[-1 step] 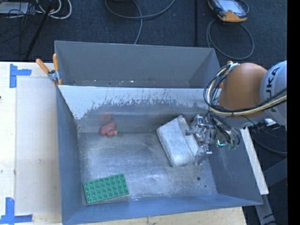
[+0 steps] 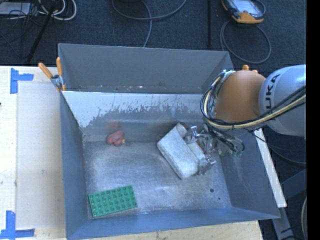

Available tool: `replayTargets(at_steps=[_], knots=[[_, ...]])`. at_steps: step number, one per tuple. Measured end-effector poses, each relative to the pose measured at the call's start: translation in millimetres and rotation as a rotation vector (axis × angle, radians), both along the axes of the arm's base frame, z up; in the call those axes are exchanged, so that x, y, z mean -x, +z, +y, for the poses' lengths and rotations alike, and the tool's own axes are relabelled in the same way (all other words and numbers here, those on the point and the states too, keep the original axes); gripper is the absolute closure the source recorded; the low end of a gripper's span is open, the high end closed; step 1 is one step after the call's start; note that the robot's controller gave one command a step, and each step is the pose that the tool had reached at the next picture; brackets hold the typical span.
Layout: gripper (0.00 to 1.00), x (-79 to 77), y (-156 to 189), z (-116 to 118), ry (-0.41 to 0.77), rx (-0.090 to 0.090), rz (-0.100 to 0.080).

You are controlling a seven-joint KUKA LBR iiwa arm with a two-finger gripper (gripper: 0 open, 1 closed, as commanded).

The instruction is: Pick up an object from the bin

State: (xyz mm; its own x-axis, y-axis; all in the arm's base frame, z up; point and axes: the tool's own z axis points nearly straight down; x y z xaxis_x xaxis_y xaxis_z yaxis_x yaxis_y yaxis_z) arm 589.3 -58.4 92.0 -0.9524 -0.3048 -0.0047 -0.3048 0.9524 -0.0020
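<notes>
Item one, grey metal bin [image 2: 145,76]: I count three loose things on its floor, all lying apart. Item two, pale grey-white rectangular block [image 2: 176,151]: it lies right of the bin's middle, turned at a slant, long side running from the back towards the front right. Item three, gripper [image 2: 201,148]: reaching in from the right and low in the bin, it is pressed up against the right long side of that block; I cannot tell from my screen whether it is open or closed, nor whether it has hold of the block. Item four, orange wrist cover [image 2: 239,100] with looped cables, directly above the gripper and part of the arm [image 2: 286,99]. Item five, small pink lump [image 2: 115,139]: left side, near the foot of the back wall, well apart from the gripper. Item six, flat green studded plate [image 2: 113,201]: front left corner, lying flat near the front wall
</notes>
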Motion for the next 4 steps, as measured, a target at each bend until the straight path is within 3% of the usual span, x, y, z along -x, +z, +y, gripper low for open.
replayTargets(at_steps=[1,2,3,4], knots=[[0.00,-23.9,-10.4,47.4,0.388,0.015,0.021],[0.00,63.9,7.7,24.2,0.621,0.000,0.009],[0.00,81.9,-8.6,48.8,1.109,0.031,-0.068],[0.00,53.1,-17.4,71.8,1.394,0.012,-0.003]])
